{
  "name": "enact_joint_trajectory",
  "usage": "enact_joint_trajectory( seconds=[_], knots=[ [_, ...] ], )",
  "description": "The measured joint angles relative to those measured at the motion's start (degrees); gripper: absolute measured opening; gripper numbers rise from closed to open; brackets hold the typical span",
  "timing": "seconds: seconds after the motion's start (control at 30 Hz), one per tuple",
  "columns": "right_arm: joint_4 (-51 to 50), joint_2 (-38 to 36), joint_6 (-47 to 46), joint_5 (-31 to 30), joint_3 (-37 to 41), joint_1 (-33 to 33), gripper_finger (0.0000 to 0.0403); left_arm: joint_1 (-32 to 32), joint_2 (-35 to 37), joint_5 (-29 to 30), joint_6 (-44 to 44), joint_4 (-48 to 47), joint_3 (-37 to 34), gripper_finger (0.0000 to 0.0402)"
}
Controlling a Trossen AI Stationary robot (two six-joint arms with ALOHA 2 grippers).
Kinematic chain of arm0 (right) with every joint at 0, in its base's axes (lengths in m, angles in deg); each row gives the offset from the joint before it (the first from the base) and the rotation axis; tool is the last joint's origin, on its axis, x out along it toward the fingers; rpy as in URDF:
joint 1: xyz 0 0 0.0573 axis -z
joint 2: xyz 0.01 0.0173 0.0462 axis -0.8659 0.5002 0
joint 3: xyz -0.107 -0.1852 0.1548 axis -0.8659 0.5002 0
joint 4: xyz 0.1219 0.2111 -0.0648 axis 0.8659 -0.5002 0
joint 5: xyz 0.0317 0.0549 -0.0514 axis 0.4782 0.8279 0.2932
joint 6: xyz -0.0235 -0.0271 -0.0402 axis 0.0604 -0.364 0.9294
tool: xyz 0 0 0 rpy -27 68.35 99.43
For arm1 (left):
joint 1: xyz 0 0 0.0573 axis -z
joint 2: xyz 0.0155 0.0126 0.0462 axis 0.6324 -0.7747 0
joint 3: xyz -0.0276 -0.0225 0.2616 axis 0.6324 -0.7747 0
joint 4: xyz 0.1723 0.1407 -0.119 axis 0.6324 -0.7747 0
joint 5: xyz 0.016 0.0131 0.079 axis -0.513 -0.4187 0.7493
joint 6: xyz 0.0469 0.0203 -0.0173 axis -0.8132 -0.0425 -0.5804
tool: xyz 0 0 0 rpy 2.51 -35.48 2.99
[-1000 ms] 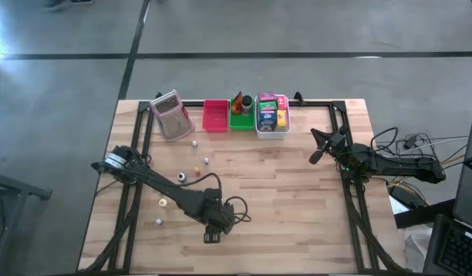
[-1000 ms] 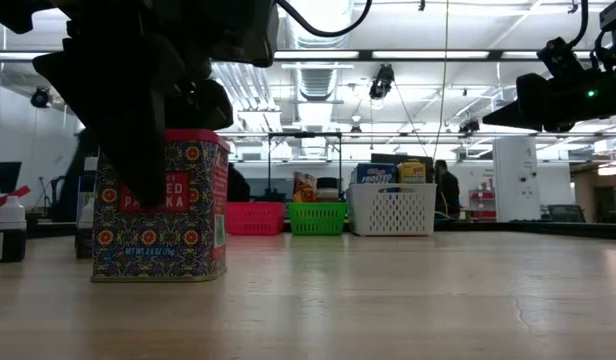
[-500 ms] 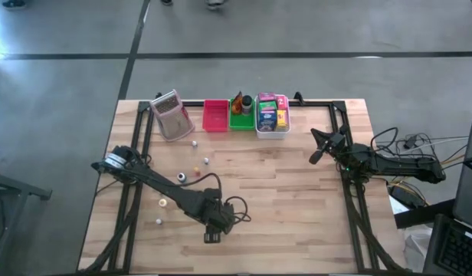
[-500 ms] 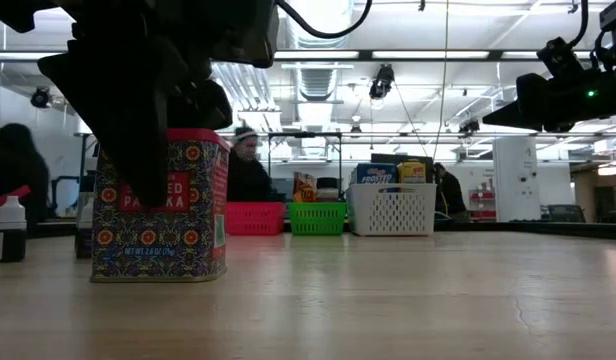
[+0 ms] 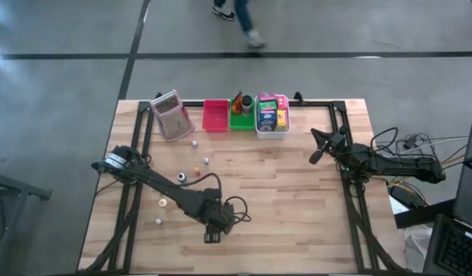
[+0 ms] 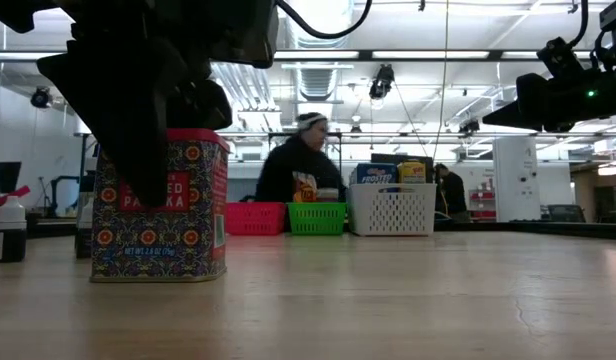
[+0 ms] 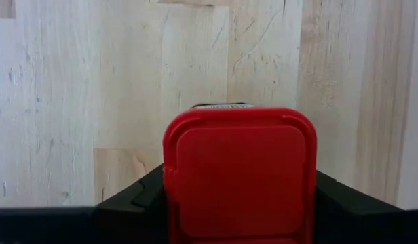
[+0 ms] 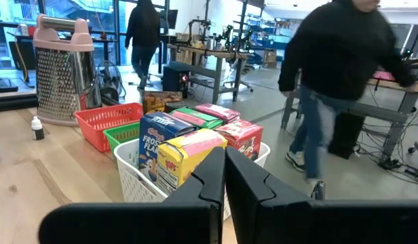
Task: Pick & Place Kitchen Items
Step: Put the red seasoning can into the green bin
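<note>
We see the left gripper (image 5: 213,228) low over the bench (image 5: 282,199), its fingers clasping the red-lidded paprika tin (image 6: 160,205) standing upright beneath it. The right gripper (image 5: 316,152) hangs closed and empty, the white basket (image 8: 144,179) of packets just ahead of it.

Along the table's (image 5: 297,192) far edge you are seeing a row: the grater (image 5: 170,115) standing at the left end, then three baskets side by side, touching one another. The first basket (image 5: 215,115) is standing beside the grater, the middle basket (image 5: 240,120) is holding a jar and a wedge, and the last basket (image 5: 271,127) is carrying upright packets (image 5: 269,113). Small bottles (image 5: 195,157) are standing scattered in front of the grater. Near the front edge, left of centre, the tin (image 6: 160,205) is standing upright, with the left hand (image 5: 213,229) sitting over it, fingers at either side. The right hand (image 5: 318,152) is hanging above the table's right side, well apart from the baskets.
</note>
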Motion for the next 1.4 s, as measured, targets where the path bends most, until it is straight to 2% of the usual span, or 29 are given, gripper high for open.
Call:
enact_joint_trajectory(
  seconds=[0.1,0.4,0.53,0.67,1.0,1.27,1.4],
  knots=[
    [-0.01,-0.01,0.0,0.0,0.0,-0.01,0.0008,0.0,0.0,0.0,-0.02,-0.04,0.0,0.0227],
    [-0.02,-0.01,0.0,0.0,0.01,-0.02,0.0008,-1.52,0.0,0.11,-1.96,-3.38,2.97,0.0213],
    [0.0,0.0,0.0,0.0,0.0,0.0,0.0008,-2.86,0.0,1.1,-4.79,-3.34,4.89,0.0223],
    [0.0,-0.02,0.0,0.0,0.02,-0.02,0.0008,-4.75,0.0,1.61,-8.67,-3.52,6.51,0.0214],
    [0.0,-0.01,0.0,0.0,0.0,-0.01,0.0008,-13.12,0.0,2.05,-17.72,-4.97,10.28,0.0224],
    [0.0,-0.02,0.0,0.0,0.0,-0.02,0.0008,-21.97,0.0,2.01,-26.59,-7.43,14.31,0.0213],
    [0.0,-0.01,0.0,0.0,0.0,-0.02,0.0008,-26.93,0.0,2.03,-31.43,-7.57,16.21,0.0228]
  ],
)
